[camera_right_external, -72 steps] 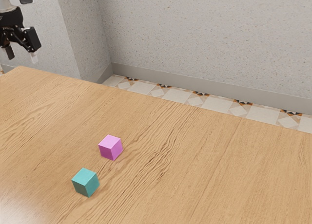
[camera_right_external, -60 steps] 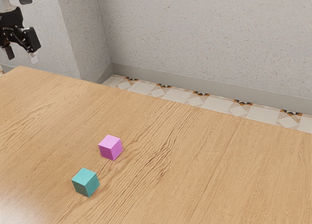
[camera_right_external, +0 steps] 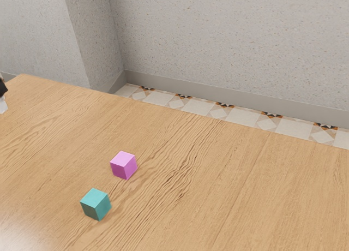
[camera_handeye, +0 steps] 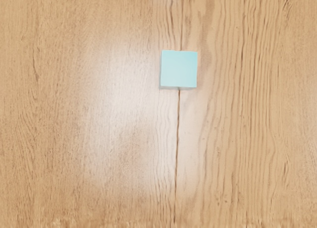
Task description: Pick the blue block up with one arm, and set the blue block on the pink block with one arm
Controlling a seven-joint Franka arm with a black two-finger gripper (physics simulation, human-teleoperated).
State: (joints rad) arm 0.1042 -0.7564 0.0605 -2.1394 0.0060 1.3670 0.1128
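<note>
Exterior view: pink block (camera_right_external: 124,165) near blue block's (camera_right_external: 96,203) 1 o'clock risks a knock on descent; gripper (camera_right_external: 2,98) opening unreadable.

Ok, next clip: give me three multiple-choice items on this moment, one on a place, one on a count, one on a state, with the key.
1. In the exterior view, where is the blue block relative to the pink block?
A. Stacked on it.
B. Apart from it, nearer the camera and toward the exterior view's left.
C. Behind it, by the wall.

2. How many blocks are on the table?
A. One.
B. Two.
C. Four.

3. The blue block is:
A. resting flat on the table.
B. lifted clear of the table.
C. leaning on the pink block.

Key:
1 B: bare wood shows between the two blocks.
2 B: one blue and one pink.
3 A: its base meets the wood in the exterior view.
</note>
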